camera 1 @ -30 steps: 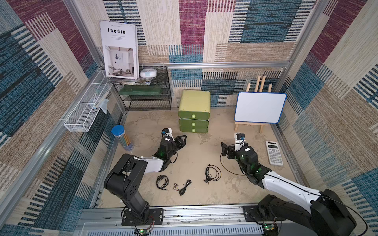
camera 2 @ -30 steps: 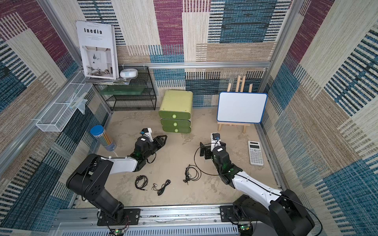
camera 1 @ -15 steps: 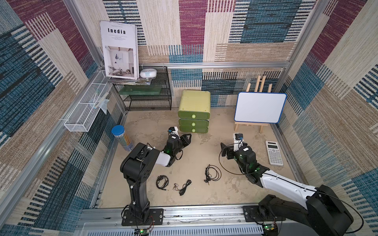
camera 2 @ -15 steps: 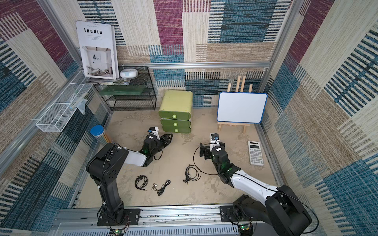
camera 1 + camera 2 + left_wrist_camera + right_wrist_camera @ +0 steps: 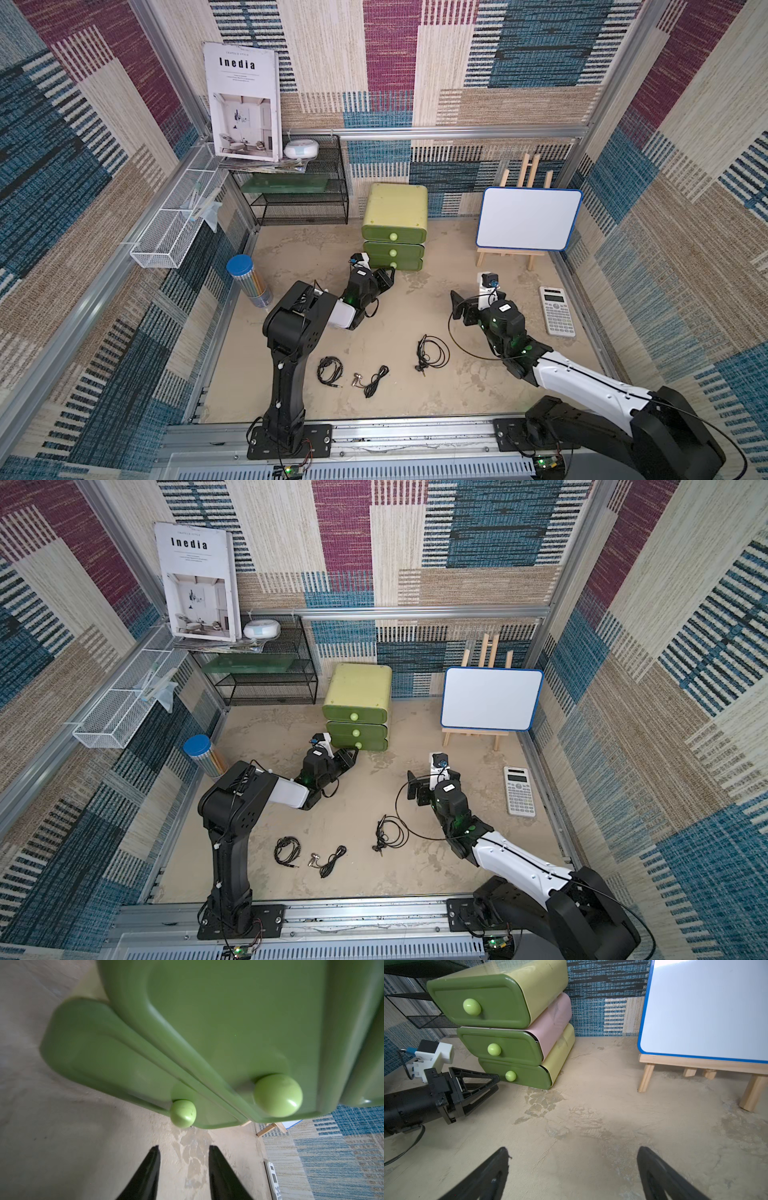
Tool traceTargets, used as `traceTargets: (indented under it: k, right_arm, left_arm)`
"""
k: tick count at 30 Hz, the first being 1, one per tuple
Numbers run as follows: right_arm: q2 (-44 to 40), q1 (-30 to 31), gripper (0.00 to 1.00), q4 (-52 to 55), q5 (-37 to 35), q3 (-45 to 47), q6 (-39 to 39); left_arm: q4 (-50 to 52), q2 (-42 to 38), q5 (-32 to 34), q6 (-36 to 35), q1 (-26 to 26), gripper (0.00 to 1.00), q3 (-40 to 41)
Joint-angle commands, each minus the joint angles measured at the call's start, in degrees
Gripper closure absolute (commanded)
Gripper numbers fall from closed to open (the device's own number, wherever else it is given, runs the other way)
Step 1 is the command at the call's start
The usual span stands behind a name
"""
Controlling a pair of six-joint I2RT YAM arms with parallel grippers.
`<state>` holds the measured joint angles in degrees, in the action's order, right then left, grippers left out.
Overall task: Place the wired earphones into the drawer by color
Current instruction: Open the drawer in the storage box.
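On the sandy tan floor (image 5: pixel 415 399), near the front rail: black wired earphones (image 5: pixel 390 833) in three bundles, all well apart from the green three-drawer plastic cabinet (image 5: pixel 394 208) at far centre.
- Left bundle (image 5: pixel 330 370): oval coil, long axis near–far, jack plug poking out to the near right.
- Middle bundle (image 5: pixel 374 379): stretched on a diagonal, metal earbuds at its left end, doubled cable running to the far right.
- Right bundle (image 5: pixel 432 354): loose loop, with a straight stem on its left side lying near–far.

All three drawers are shut.

Left gripper (image 5: pixel 184 1147): low at the cabinet's near left corner. Jaws a narrow gap apart, nothing between them. The tips stop short of the bottom drawer's pale green round knob (image 5: pixel 183 1113), no contact.

Right gripper (image 5: pixel 574 1149): jaws spread wide and empty, over bare floor right of centre.

The floor between the bundles and the cabinet is bare. At the edges are a grey calculator (image 5: pixel 557 311) by the right wall, a white board on a wooden easel (image 5: pixel 528 218) at far right, and a clear cylinder with a blue lid (image 5: pixel 248 282) by the left wall.
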<state>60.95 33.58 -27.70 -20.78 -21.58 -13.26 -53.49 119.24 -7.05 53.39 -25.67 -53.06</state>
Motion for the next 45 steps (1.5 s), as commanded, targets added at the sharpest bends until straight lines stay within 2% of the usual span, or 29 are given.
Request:
traceTargets:
  k: [1, 27, 45]
  right_arm:
    - [-0.3, 0.0, 0.0, -0.8, -0.7, 0.1, 0.2]
    - [0.1, -0.1, 0.0, -0.8, -1.0, 0.1, 0.4]
    - [0.1, 0.0, 0.0, -0.7, -0.9, 0.1, 0.4]
  left_arm:
    - [-0.8, 1.2, 0.9, -0.4, 0.0, 0.57, -1.3]
    - [-0.2, 6.2, 0.7, -0.8, 0.2, 0.59, -7.5]
    - [-3.2, 6.4, 1.6, 0.3, 0.1, 0.7, -5.8]
